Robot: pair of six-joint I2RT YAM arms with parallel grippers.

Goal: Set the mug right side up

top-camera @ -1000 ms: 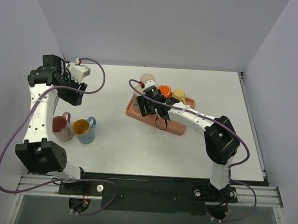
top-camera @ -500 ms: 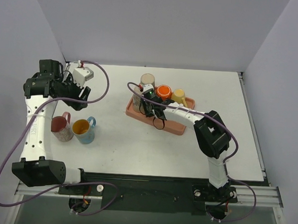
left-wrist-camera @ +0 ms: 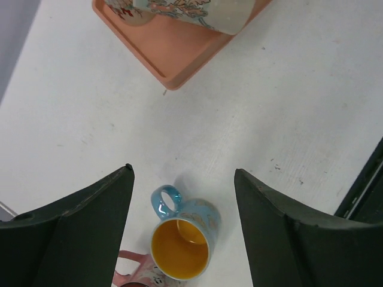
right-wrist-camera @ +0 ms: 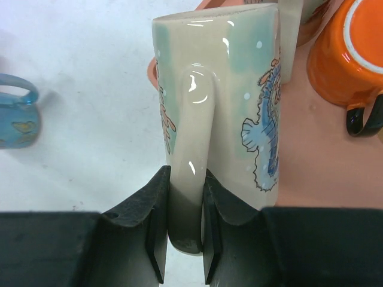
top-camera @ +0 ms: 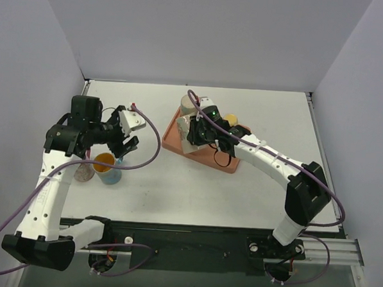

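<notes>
Right tool (right-wrist-camera: 187, 179) is clamped narrow on the handle of the cream seahorse mug (right-wrist-camera: 239, 89), pads on either side of the loop. We see the mug held at the left end of the salmon tray (top-camera: 171, 135), which sits mid-table toward the far edge. The mug is tipped on its side, neither upright nor fully upside down, and we cannot tell if it touches the tray. We judge this as mid-flip: grasp done, rotation under way, placement not yet done. The next move calls for a wrist roll until the opening faces up, then a set-down flat on its base, kept clear of the orange mug (right-wrist-camera: 353, 54) just beside it on the tray. The risk is the handle slipping in the pinch during the turn. Left tool (left-wrist-camera: 184, 172) is spread wide and holds nothing. It hovers over the blue mug (left-wrist-camera: 182, 239) near the table's left edge, and that mug already stands upright.
</notes>
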